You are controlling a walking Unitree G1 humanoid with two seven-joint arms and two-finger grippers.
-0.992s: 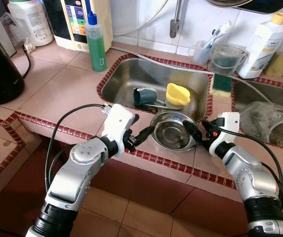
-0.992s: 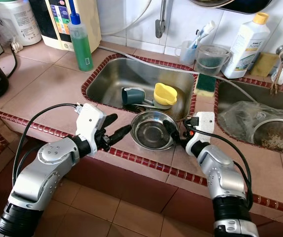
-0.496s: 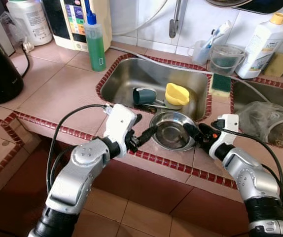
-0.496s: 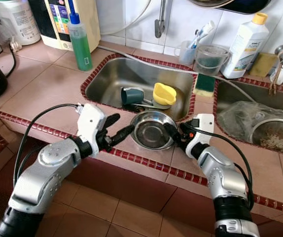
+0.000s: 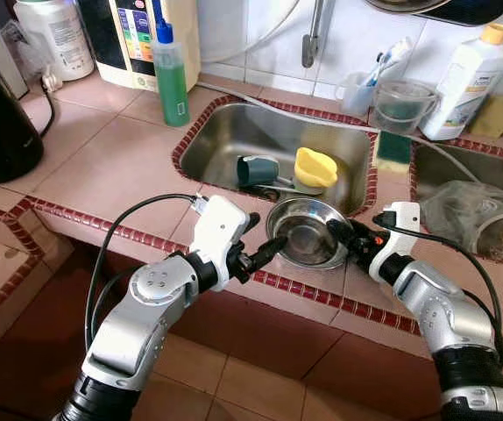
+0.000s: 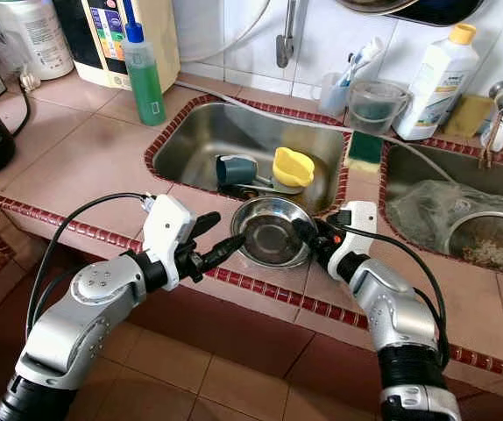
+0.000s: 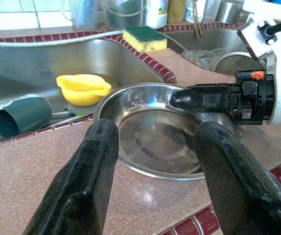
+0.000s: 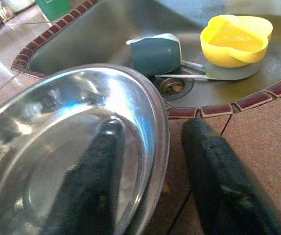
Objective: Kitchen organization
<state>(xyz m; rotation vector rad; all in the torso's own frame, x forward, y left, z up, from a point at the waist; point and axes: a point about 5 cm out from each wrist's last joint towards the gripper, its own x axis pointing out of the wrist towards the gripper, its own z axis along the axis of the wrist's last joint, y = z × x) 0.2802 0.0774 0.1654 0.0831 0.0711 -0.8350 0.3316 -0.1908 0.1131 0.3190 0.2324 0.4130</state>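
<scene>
Steel bowl (image 5: 306, 231) sat on counter (image 5: 102, 167) at sink edge; our right hand (image 5: 350, 237) straddled its rim, unclenched; left hand (image 5: 267, 245) released beside it; we'd clench firmly before lifting level.

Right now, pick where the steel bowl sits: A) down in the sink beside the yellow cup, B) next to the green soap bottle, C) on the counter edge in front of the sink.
C: the steel bowl rests on the tiled counter in front of the sink, between both grippers.
</scene>
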